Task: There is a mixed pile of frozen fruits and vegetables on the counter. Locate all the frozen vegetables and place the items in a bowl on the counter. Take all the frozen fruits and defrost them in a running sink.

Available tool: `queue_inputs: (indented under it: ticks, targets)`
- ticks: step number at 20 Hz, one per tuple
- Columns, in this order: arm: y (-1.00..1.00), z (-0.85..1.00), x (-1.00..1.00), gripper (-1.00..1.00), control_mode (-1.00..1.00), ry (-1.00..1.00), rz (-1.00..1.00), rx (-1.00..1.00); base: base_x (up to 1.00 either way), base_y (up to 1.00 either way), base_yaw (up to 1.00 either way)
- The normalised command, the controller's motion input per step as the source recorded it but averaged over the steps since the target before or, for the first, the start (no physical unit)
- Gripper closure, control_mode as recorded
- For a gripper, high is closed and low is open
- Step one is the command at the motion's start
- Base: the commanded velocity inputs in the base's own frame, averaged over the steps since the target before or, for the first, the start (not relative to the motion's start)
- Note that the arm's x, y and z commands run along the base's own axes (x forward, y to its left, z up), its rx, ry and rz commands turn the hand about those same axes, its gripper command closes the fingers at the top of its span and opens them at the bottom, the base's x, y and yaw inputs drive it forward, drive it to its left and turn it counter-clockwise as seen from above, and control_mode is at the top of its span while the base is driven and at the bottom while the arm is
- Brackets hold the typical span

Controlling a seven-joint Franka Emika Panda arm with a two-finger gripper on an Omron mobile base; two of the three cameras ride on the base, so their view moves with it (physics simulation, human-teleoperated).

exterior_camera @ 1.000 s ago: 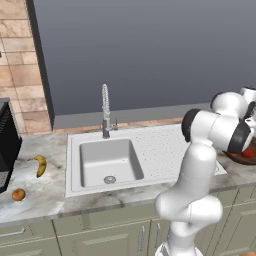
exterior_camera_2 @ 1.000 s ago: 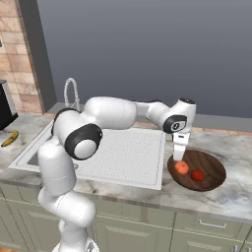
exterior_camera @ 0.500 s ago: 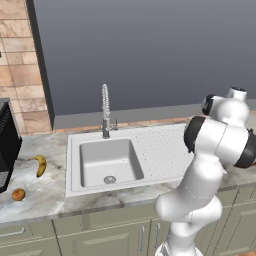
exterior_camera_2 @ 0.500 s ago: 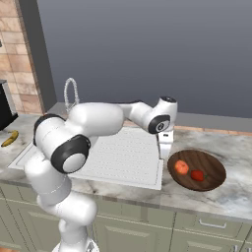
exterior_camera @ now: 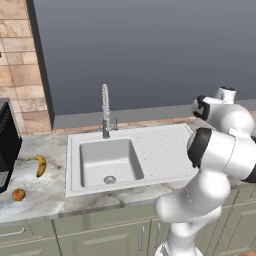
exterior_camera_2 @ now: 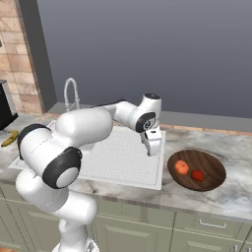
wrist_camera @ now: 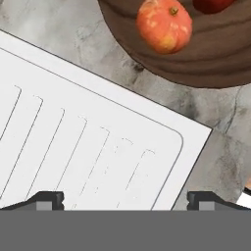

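With the tomato point(exterior_camera_2: 181, 167) and the red pepper point(exterior_camera_2: 198, 175) already lying in the bowl point(exterior_camera_2: 214, 163) on the right of the counter point(exterior_camera_2: 231, 194), the vegetable half looks done, and I judge the fruit half is all that is left. While the banana point(exterior_camera: 40, 164) and the small round fruit point(exterior_camera: 18, 194) lie far left of the sink point(exterior_camera: 107, 161), the claw point(exterior_camera_2: 153, 148) hangs empty with its jaws apart over the drainboard's right edge, just left of the bowl and well apart from both fruits.
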Motion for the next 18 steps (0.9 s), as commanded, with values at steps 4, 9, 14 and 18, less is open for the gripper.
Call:
queue_inputs:
  ticks: [4, 9, 14, 18]
  targets:
    - [0.47, 0.13, 0.0, -1.0, -1.0, 0.0, 0.27, 0.0, 0.0, 0.0, 0.0]
    - [0.51, 0.08, 0.0, -1.0, -1.0, -0.01, 0.25, 0.0, 0.0, 0.0, 0.0]
    - [0.53, 0.01, 0.0, -1.0, -1.0, -0.02, 0.25, 0.0, 0.0, 0.0, 0.0]
    - [0.55, 0.0, 0.0, -1.0, -1.0, -0.02, 0.27, 0.0, 0.0, 0.0, 0.0]
